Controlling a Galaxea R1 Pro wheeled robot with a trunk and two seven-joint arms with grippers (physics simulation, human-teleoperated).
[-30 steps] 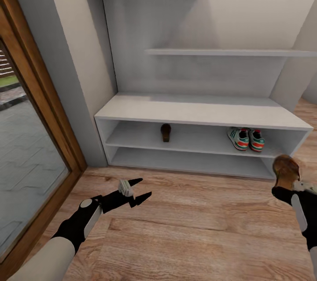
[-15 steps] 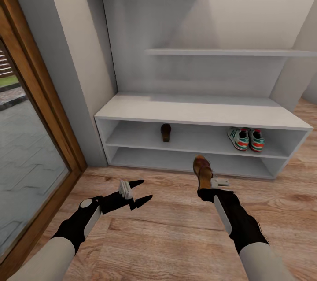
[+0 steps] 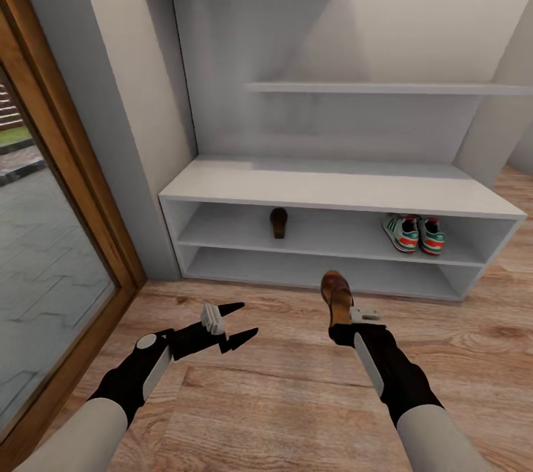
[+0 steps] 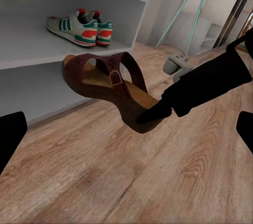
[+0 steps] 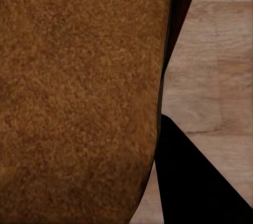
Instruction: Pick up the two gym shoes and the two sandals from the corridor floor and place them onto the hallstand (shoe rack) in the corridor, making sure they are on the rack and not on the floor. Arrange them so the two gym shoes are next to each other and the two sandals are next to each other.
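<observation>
**Second sandal held in front of the rack, its mate up and to the left**

The right gripper (image 3: pixel 342 318) is clamped on the heel end of a brown sandal (image 3: pixel 335 293), which it holds clear of the corridor floor (image 3: pixel 296 383) in front of the hallstand (image 3: pixel 333 187). In the head view the sandal's long axis runs away from the robot toward the shelves, toe end leading. The other sandal (image 3: pixel 278 222) already sits on the upper of the two open shelves, left of centre — so the spot the held one needs lies ahead, higher, and a little to the left of the jaws. The two gym shoes (image 3: pixel 414 233) stand side by side on the same shelf, well to the right. By this judgement, the coming move is a forward reach with a slight leftward shift, lifting the toe over the shelf edge to land beside its mate.

The left gripper (image 3: pixel 231 324) hovers low over the floor with its fingers spread and nothing between them; it is further from the held sandal's target than the right arm is.

The left wrist view gives what the head view cannot — a side-on look at the sandal (image 4: pixel 113 89), its straps and buckle, with the right fingers pinching the heel and the sneakers (image 4: pixel 79 26) behind on the shelf. The right wrist view shows the tan insole (image 5: pixel 79 92) very close, with floor planks beside it.
</observation>
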